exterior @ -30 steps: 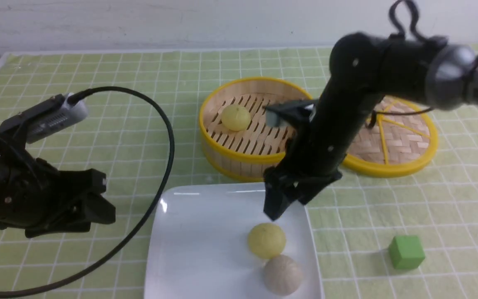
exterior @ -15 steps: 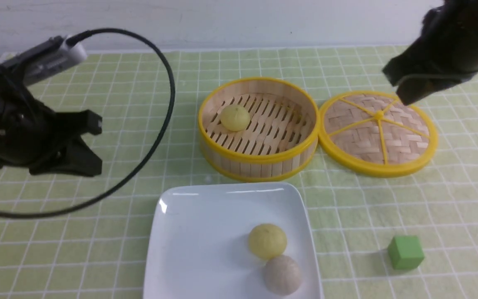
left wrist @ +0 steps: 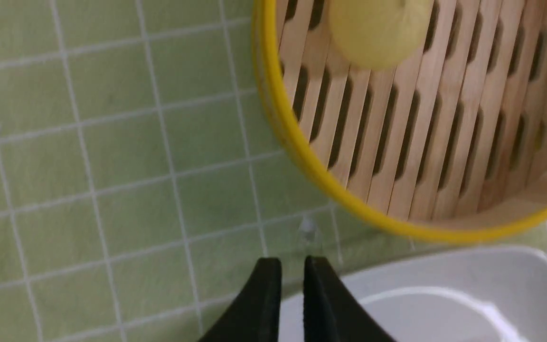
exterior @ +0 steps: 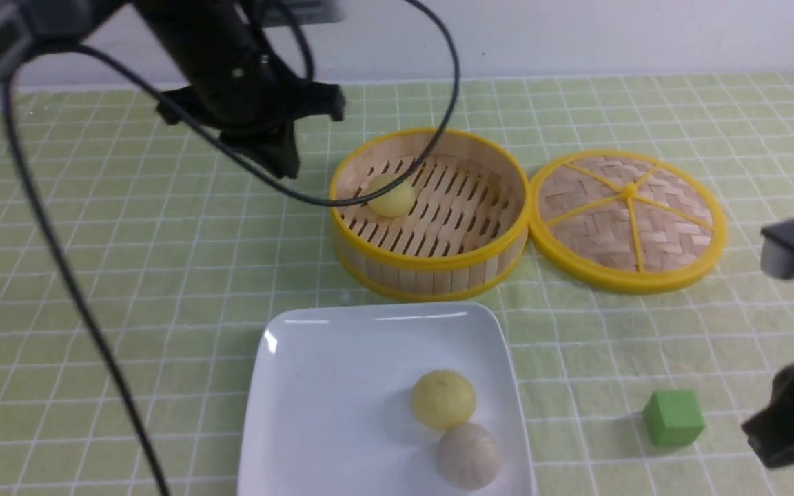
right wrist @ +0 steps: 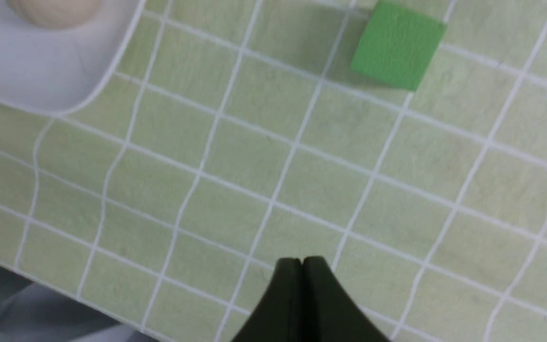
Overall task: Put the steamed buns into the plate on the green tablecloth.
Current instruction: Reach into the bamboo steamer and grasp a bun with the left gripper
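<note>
Yellow bun (exterior: 444, 399) lay on plate (exterior: 328, 386), apart from closed, empty right jaws; second bun (exterior: 391, 195) sat in steamer (exterior: 431, 265) ahead of barely parted, empty left jaws. Half done.

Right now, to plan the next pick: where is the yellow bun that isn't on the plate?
In the front view, the yellow bun lies inside the steamer basket, on its left side, just beyond the plate.

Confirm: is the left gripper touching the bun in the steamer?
Apart. Left wrist view: left gripper hangs outside the steamer's yellow rim, steamed bun lies inside.
</note>
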